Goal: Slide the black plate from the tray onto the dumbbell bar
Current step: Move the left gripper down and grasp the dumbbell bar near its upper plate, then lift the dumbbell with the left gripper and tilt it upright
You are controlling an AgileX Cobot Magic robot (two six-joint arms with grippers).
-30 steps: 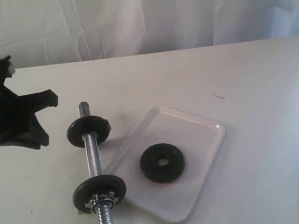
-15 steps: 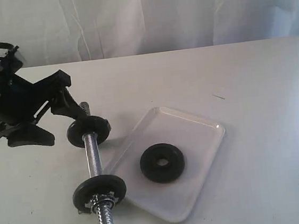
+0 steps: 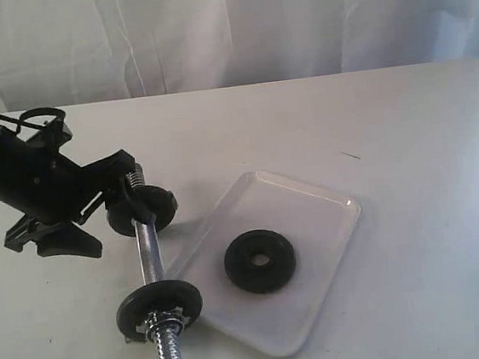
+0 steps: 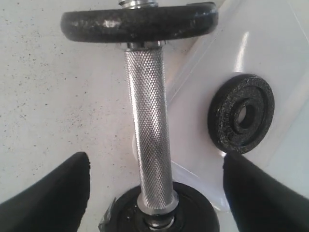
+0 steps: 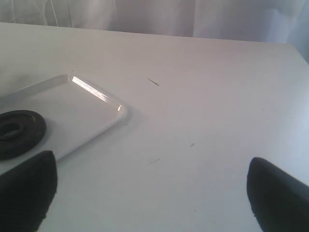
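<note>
On the left of the exterior view my left gripper (image 3: 112,203) stands with its jaws wide apart, at the upper end of the dumbbell bar (image 3: 148,249). In the left wrist view one of its fingers (image 4: 53,193) is on each side of the knurled middle, and neither touches it. It holds nothing. The black plate (image 3: 260,261) lies flat in the tray (image 3: 319,201), near the centre of the frame, just right of the bar. My right gripper (image 5: 152,186) is at the lower right corner, also wide open and empty, over the white table (image 3: 387,112).
</note>
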